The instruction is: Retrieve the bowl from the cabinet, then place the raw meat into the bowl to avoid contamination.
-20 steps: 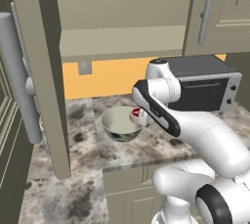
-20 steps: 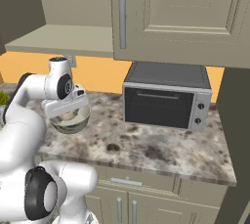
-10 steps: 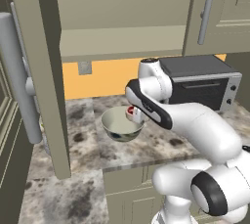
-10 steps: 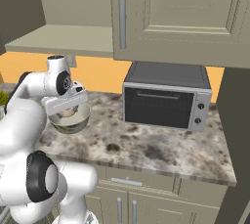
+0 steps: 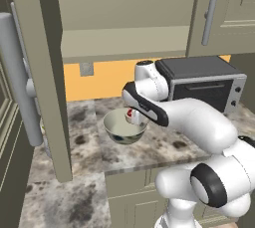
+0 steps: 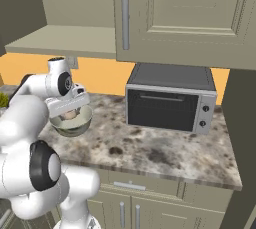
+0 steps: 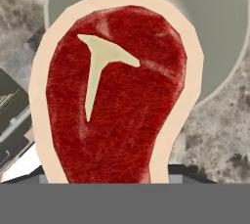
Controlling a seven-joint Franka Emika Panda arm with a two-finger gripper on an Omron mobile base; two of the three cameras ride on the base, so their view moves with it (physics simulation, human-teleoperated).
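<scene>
With the bowl (image 5: 124, 128) on the bench (image 5: 164, 147), the gripper (image 5: 133, 117) pinches the raw meat (image 7: 114, 100) above it (placing step, I judge), so lowering and releasing comes next.

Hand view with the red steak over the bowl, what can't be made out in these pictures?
- Hand view: the red steak with pale fat rim hides the finger tips, so the grip is unclear.
- Left base view: the white arm hides part of the blotched grey-cream bowl.
- Right base view: the gripper hides part of the steak.
</scene>
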